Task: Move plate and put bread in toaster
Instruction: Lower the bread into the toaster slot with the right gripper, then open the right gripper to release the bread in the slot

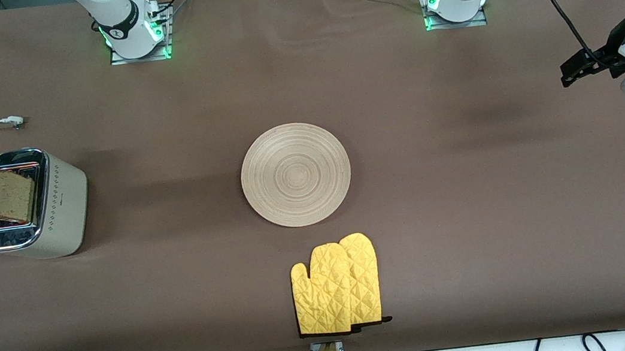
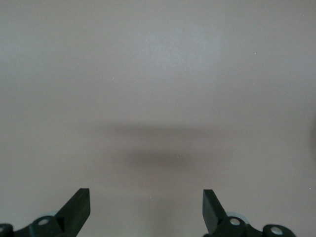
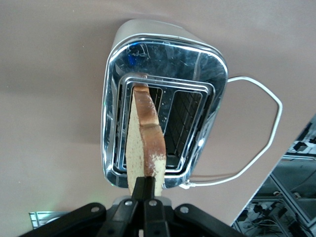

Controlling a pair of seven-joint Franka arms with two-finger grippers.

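Note:
The cream-white toaster [image 1: 64,214] stands at the right arm's end of the table, its chrome top [image 3: 197,64] showing two slots. My right gripper [image 3: 153,183] is shut on the bread [image 3: 145,133], pinching its crust at one corner. The speckled slice [image 1: 10,194] hangs on edge over one slot; I cannot tell how deep its lower edge reaches. The pale wooden plate [image 1: 295,174] lies bare at the table's middle. My left gripper [image 2: 146,197] is open with nothing between its fingers. It hovers [image 1: 568,74] over bare cloth at the left arm's end.
A pair of yellow quilted oven mitts [image 1: 336,287] lies nearer the front camera than the plate, close to the table's edge. The toaster's white cord [image 3: 266,123] loops beside it, and its plug [image 1: 9,122] lies on the brown cloth [image 1: 474,208].

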